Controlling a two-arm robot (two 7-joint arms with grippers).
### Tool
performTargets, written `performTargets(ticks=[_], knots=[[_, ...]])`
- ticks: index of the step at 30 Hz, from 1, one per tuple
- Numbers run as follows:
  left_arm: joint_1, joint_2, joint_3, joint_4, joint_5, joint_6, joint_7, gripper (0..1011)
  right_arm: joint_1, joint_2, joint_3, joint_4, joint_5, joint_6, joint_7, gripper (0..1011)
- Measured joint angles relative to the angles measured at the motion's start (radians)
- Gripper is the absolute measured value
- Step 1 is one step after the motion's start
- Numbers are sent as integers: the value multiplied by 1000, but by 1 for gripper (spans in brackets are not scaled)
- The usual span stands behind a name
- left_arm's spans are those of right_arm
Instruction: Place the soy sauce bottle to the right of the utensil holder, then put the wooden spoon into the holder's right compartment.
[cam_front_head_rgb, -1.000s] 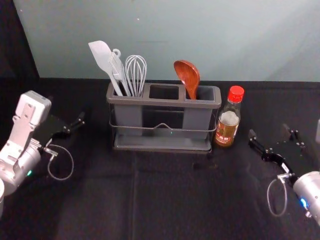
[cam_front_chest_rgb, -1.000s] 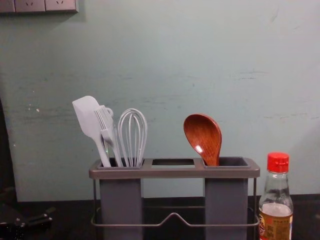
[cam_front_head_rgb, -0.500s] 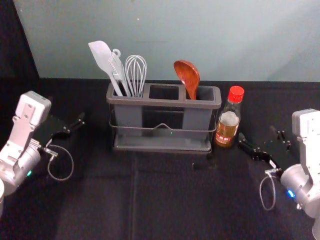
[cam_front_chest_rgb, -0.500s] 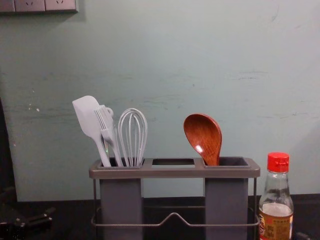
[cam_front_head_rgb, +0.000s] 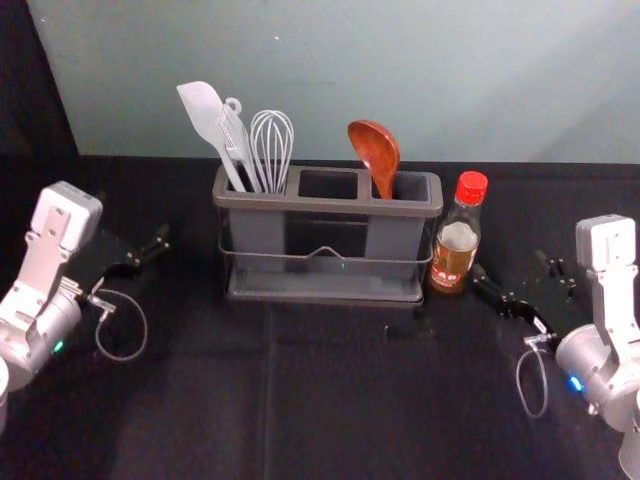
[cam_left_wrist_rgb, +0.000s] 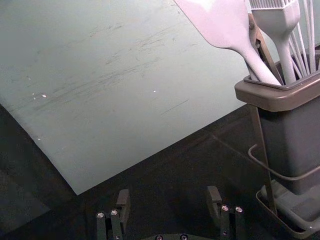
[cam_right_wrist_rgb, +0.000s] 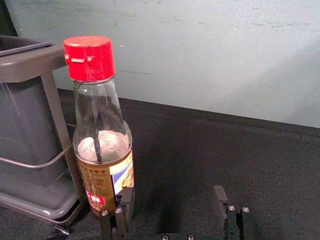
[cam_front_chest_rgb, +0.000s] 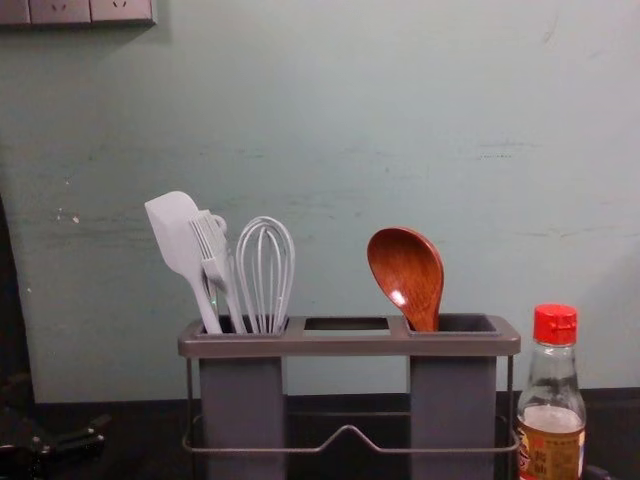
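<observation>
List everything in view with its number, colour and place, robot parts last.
utensil holder: one, grey, centre of the table
wooden spoon: one, reddish brown, right compartment
spatula: one, pale grey, left compartment
brush: one, pale grey, left compartment
whisk: one, pale grey, left compartment
soy sauce bottle: one, clear glass, red cap, right of the holder
table: one, black, under the holder
wall: one, grey-green, behind
socket panel: one, greyish, wall's upper left
left hand: one, black, open, left of the holder
right hand: one, black, open, beside the bottle
</observation>
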Motion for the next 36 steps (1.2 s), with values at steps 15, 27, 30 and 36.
performTargets(ticks=[15, 27, 30, 36], knots=[[0, 0, 0, 0, 0, 0, 0, 1005, -3, 2, 1, -4, 2, -2, 0, 1002], [0, 0, 0, 0, 0, 0, 0, 1005, -4, 3, 2, -6, 3, -2, 0, 1002], [0, 0, 0, 0, 0, 0, 0, 1005, -4, 3, 2, -6, 3, -2, 0, 1002], [0, 0, 0, 0, 0, 0, 0, 1005, -4, 3, 2, -6, 4, -1, 0, 1002]])
